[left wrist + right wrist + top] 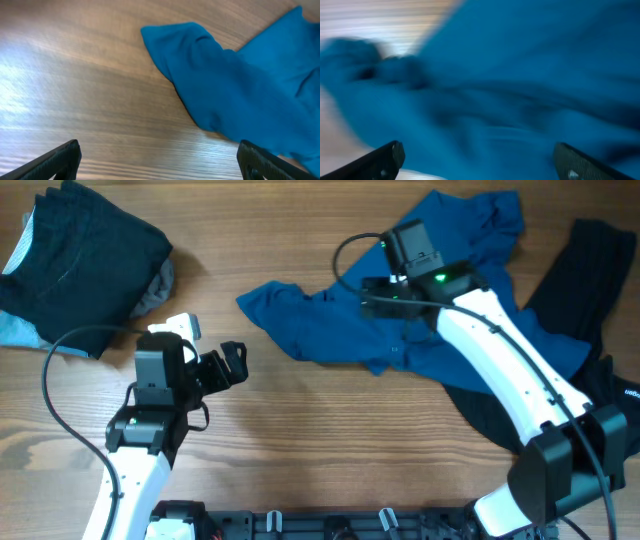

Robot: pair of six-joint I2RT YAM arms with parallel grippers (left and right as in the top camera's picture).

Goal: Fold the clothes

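Note:
The clothes' large deep-blue top (470,330) lies crumpled across the middle and right of the table, one sleeve reaching left. My right gripper (372,294) hovers over the top's middle. In the right wrist view it (480,161) is open, with blurred blue cloth (510,75) below the wide-apart fingers and nothing pinched. My left gripper (232,365) stands open over bare wood, just left of the sleeve tip. In the left wrist view it (160,165) has nothing between the fingers, and the sleeve (235,90) lies ahead to the right.
A folded dark pile (85,250) sits at the back left, with grey cloth (157,285) and a light blue piece (20,330) under it. A black garment (590,270) lies at the far right, partly under the blue top. The table (330,440) is wood.

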